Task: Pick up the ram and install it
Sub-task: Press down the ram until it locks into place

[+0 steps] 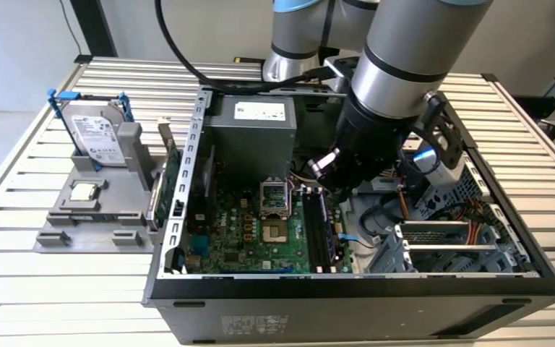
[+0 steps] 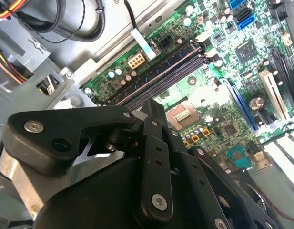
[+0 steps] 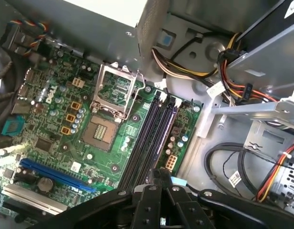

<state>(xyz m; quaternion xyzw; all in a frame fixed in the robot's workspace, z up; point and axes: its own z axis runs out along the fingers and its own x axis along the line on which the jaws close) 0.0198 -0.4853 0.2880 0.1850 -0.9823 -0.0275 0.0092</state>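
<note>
Gripper (image 1: 328, 173) hangs inside the open case (image 1: 355, 285), over the memory slots (image 1: 318, 231); fingers (image 3: 154, 191) pressed together, holding nothing visible; an expansion card stands on edge in the grey holder (image 1: 95, 217), just outside the case wall, exterior view's left.

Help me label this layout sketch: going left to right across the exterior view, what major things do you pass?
Hard drive upright in the grey holder → expansion card standing on edge beside the case wall → open processor socket → memory slots → drive cage.
</note>
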